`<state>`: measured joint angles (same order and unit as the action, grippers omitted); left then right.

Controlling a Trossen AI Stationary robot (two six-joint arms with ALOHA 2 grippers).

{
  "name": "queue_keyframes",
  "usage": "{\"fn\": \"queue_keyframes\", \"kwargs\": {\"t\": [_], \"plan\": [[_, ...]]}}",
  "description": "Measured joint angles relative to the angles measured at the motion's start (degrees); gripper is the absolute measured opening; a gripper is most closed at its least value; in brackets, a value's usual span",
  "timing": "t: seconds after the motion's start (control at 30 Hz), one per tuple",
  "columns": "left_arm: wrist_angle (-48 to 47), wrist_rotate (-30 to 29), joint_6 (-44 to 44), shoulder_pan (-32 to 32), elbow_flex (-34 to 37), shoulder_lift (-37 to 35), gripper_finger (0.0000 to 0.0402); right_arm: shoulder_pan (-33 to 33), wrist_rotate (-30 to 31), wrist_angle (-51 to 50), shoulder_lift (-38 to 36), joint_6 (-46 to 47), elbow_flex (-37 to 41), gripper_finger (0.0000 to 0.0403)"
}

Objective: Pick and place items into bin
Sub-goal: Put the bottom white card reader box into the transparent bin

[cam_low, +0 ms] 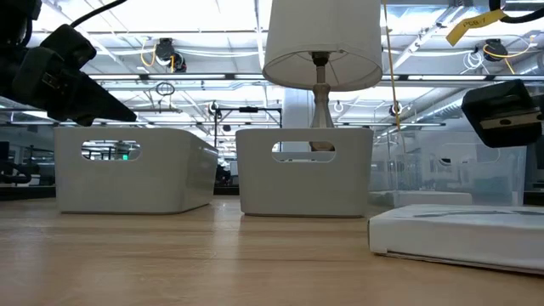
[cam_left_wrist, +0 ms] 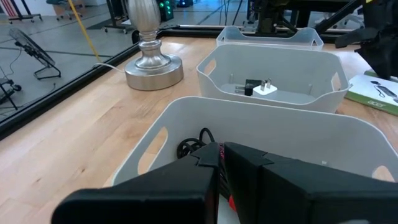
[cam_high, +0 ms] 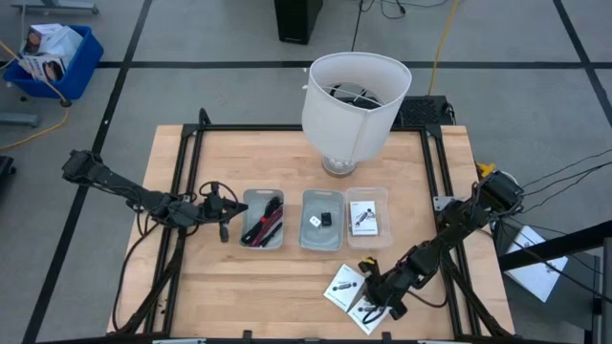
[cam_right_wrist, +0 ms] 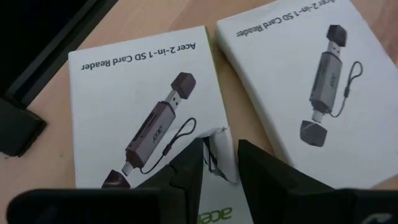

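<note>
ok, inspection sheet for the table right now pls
Surface: wooden table.
Job's things: three bins in a row; left bin holds cable bundles, middle bin a white piece and black cube, right bin one packet; two SD card reader packets outside.
Clutter: lamp.
Grippers: left gripper beside left bin; right gripper over the packets, fingers slightly apart.
Cables: yellow cable on the floor.
Surroundings: blue crate.

The light is bright and even, from ceiling lamps [cam_low: 161, 53] seen in the low view. On the table [cam_high: 239, 287] the shadows are soft and short; the lamp [cam_high: 354, 100] casts a faint one toward 6 o'clock. The low view is backlit, so nearby bins [cam_low: 136, 178] look grey. The left wrist view blurs its own dark fingers [cam_left_wrist: 186, 193].
</note>
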<state>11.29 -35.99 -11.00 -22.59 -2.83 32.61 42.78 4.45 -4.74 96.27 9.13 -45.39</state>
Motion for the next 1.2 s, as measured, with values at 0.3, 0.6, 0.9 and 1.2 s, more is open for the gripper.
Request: {"fn": "queue_keyframes", "kwargs": {"t": [0.3, 0.6, 0.9, 1.2], "plan": [[0.0, 0.0, 0.0, 0.0, 0.0, 0.0, 0.0031, -0.4, -2.2, 0.0, -0.2, 1.8, 0.1, 0.0011], [0.0, 0.1, -0.9, 0.0, 0.0, 0.0, 0.0031, -0.1, 0.4, -8.7, -6.5, 6.3, -4.6, 0.0003], [0.1, 0.1, -1.2, 0.0, 0.0, 0.0, 0.0031, 0.2, 17.1, -38.1, -13.2, 16.2, -23.0, 0.0001], [0.1, 0.1, -1.5, 0.0, 0.0, 0.0, 0.0031, -7.1, 31.1, -47.9, -20.8, 32.4, -29.9, 0.0001]]}}
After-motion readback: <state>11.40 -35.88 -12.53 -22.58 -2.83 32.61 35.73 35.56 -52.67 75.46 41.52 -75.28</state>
